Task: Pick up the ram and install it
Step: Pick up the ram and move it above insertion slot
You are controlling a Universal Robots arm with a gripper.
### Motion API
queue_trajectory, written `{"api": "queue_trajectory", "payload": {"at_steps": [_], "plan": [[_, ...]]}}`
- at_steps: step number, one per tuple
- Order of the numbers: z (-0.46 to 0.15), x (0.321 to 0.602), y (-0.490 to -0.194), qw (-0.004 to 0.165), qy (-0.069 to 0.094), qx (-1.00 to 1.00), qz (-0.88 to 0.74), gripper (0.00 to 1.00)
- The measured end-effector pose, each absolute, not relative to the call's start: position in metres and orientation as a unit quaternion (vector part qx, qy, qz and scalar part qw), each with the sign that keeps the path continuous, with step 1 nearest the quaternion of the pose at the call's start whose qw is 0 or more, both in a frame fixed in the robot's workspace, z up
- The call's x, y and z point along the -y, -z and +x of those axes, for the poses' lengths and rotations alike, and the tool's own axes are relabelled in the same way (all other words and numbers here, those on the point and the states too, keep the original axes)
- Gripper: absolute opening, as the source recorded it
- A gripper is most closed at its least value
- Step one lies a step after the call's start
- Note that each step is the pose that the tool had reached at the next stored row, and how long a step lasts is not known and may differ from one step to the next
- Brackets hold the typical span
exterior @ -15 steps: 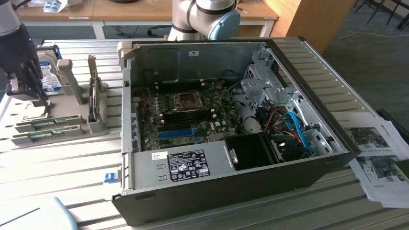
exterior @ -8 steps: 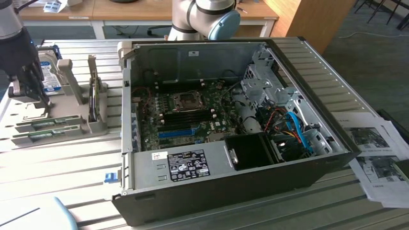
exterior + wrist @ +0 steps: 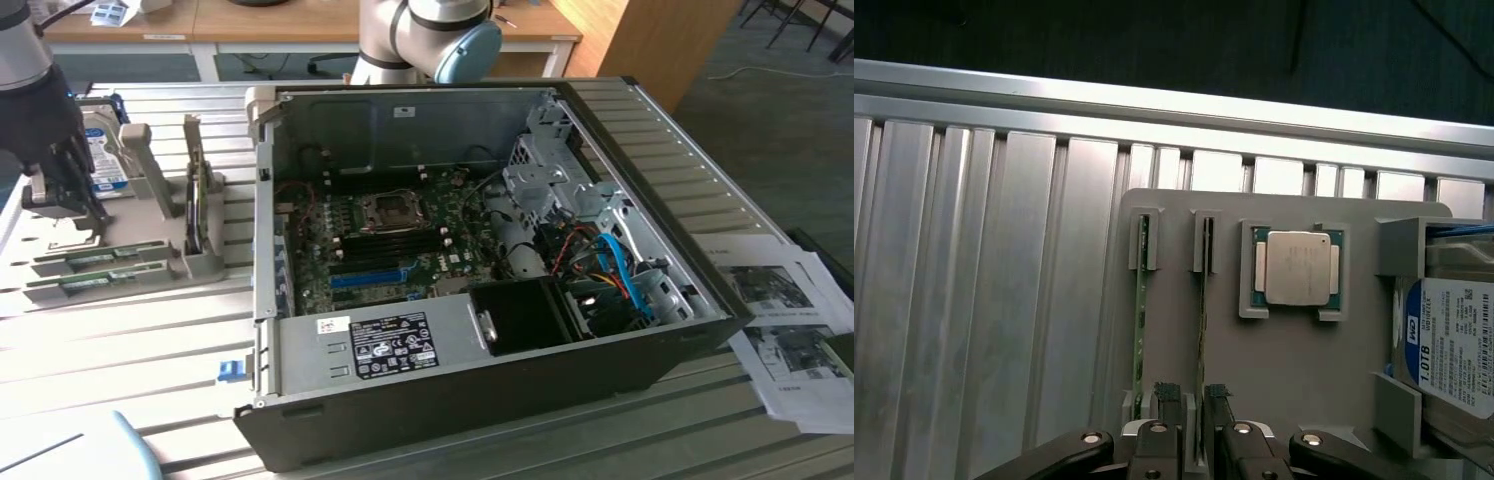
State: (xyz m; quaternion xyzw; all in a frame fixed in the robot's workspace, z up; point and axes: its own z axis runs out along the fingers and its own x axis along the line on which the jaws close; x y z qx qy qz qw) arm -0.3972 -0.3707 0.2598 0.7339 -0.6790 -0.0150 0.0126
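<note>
Hovering over grey plastic fixture tray (image 3: 1294, 370): black two-finger gripper (image 3: 1192, 398), fingers parted narrowly, nothing clamped. One end of thin green circuit-board ram stick (image 3: 1202, 320) sits betw. the fingertips, stick on edge in its slot; 2nd green stick (image 3: 1141, 330) just beside, outside them.

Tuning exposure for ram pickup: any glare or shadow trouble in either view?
Wrist view: hard glare band on the table rail; holder evenly lit; ram sticks edge-on with no strong shadow; CPU lid mildly shiny. Exterior view: table slats washed bright near the holder; case interior shaded; gripper reads as a dark mass.
</note>
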Motion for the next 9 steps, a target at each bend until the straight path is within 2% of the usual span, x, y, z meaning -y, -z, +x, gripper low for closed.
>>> {"api": "queue_trajectory", "payload": {"at_steps": [9], "plan": [[-0.3972,0.3707,-0.2535,0.013,0.015,0.679,0.734,0.23]]}}
